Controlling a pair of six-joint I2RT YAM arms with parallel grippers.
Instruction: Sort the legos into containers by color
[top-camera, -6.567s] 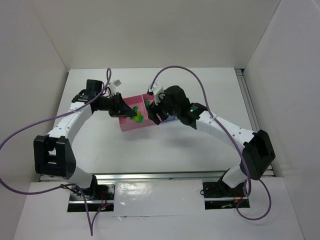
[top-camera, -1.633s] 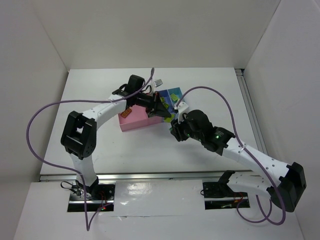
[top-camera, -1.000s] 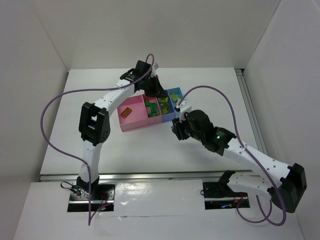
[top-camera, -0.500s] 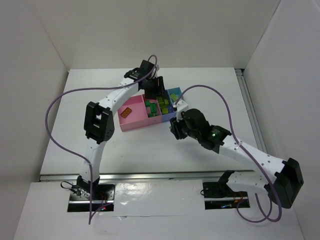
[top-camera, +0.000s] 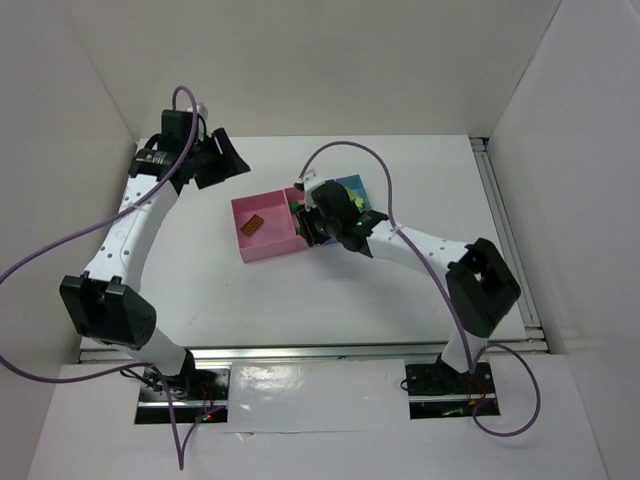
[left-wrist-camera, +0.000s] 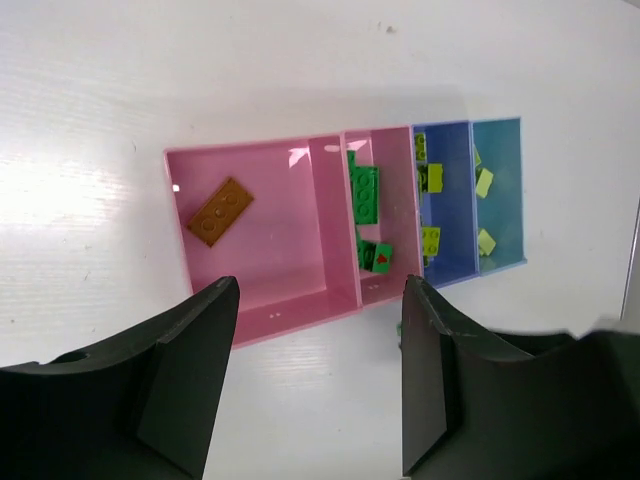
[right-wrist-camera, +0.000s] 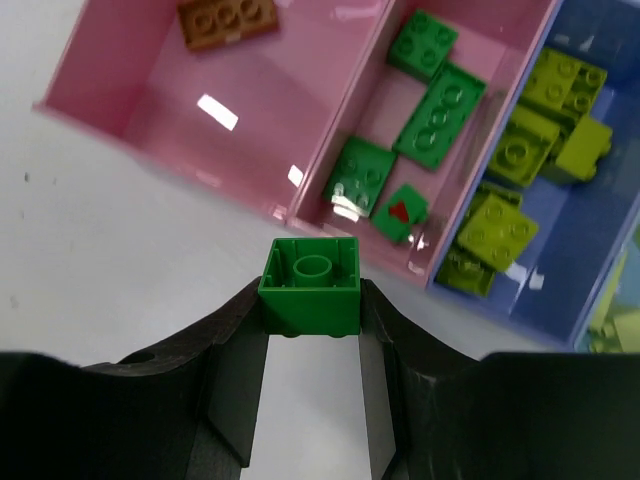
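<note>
Now my right gripper (right-wrist-camera: 310, 300), clamping a dark green brick (right-wrist-camera: 310, 283), hangs seemingly just short of the narrow pink compartment (right-wrist-camera: 368, 110).

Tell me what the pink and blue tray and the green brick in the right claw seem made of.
Tray: apparently glossy moulded plastic; bright glare spots sit on its pink floor. Held green brick: likely hard plastic, smooth with slight sheen, crisp edges and a moulded tube on its underside.
</note>
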